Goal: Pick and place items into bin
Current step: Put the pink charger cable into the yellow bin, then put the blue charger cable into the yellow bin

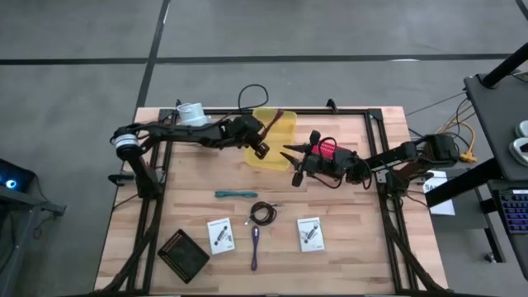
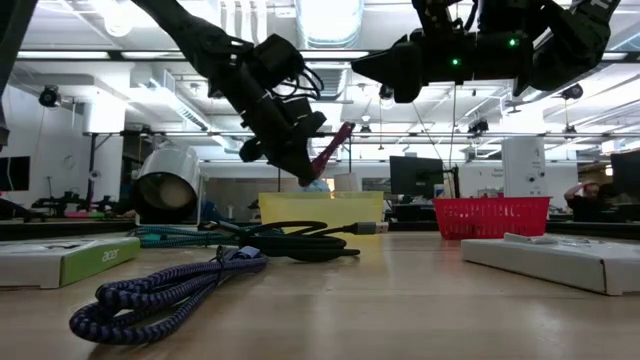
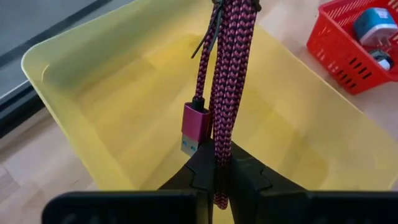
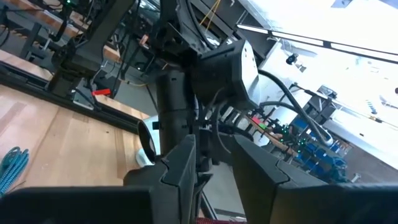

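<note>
Risk, largest first: yellow bin (image 3: pixel 93 93) lies directly beneath the left gripper (image 3: pixel 217 163), yet the magenta braided cable (image 3: pixel 227 74) is long and folded, so on release a trailing end could drape over the rim rather than drop inside. Cable is pinched between the pressed-together fingers, its silver-tipped plug (image 3: pixel 194 127) dangling just beside them. Right gripper (image 1: pixel 290 157), jaws slightly apart and empty, hovers beside the bin.

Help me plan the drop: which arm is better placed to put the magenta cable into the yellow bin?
Left. The left gripper is shut on the magenta cable, which hangs over the yellow bin. The right gripper hangs beside the bin, holding nothing visible.
</note>
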Robot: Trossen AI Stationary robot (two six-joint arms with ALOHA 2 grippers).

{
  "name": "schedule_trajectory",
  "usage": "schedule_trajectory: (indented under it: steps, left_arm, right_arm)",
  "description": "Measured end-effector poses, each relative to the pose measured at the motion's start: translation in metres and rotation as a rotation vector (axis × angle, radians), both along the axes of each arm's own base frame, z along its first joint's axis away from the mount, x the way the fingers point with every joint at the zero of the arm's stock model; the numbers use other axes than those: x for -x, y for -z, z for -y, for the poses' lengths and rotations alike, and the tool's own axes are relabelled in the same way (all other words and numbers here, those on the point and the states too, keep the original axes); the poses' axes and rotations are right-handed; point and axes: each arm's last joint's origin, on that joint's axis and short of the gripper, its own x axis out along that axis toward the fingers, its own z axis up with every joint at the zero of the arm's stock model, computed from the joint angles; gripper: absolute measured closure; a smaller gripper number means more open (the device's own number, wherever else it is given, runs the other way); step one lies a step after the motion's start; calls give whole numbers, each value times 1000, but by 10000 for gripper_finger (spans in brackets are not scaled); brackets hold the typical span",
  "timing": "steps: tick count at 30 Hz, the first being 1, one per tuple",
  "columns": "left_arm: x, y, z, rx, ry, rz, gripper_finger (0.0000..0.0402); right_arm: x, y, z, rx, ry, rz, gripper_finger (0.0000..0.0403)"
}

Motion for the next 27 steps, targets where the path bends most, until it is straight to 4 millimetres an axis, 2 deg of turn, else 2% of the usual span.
schedule_trajectory:
  steps: [5, 15, 21, 27]
  left_arm:
    - [-1, -1, -1, -23, 21, -9, 362]
    - [5, -15, 3, -17, 74, 8, 324]
    - [21, -28, 20, 162, 242, -6, 322]
    - [39, -37, 47, 284, 259, -96, 322]
  right_arm:
    - [0, 0, 0, 0, 0, -4, 318]
    - [0, 1, 0, 0, 0, -6, 317]
    - [0, 1, 0, 0, 0, -9, 324]
    - [0, 1, 0, 0, 0, -12, 321]
